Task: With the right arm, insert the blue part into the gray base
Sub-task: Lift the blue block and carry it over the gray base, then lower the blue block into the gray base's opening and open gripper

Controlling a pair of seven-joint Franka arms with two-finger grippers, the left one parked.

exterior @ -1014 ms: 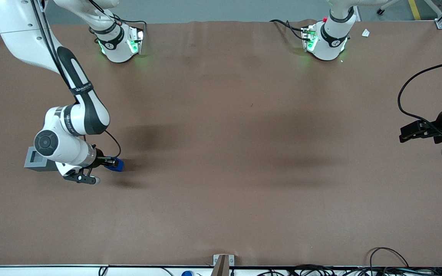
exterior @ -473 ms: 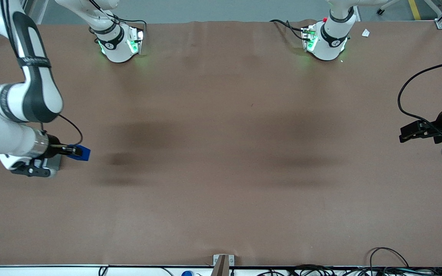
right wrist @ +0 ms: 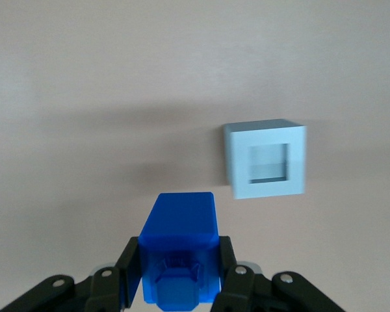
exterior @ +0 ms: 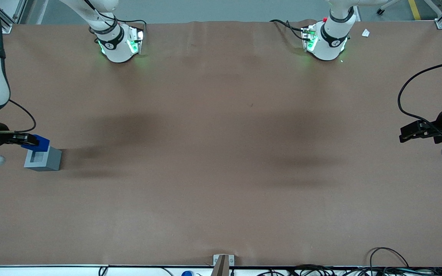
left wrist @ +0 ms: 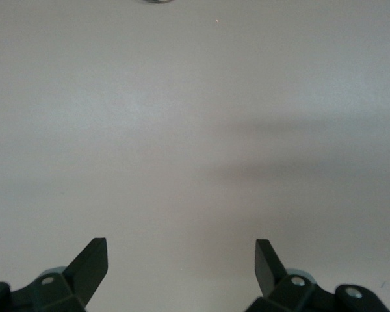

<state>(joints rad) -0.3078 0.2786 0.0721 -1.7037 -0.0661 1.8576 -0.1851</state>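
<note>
Front view, hand clamping blue part

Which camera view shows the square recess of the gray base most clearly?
The right wrist view: it looks straight into the recess of the gray base, with the claw holding the blue part nearby. The front view shows the base only small, partly overlapped by the blue part. The left wrist view shows none.

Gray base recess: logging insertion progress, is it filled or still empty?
Empty. The gray base shows an open square recess, while the blue part sits clamped in the end effector, apart from it.
</note>
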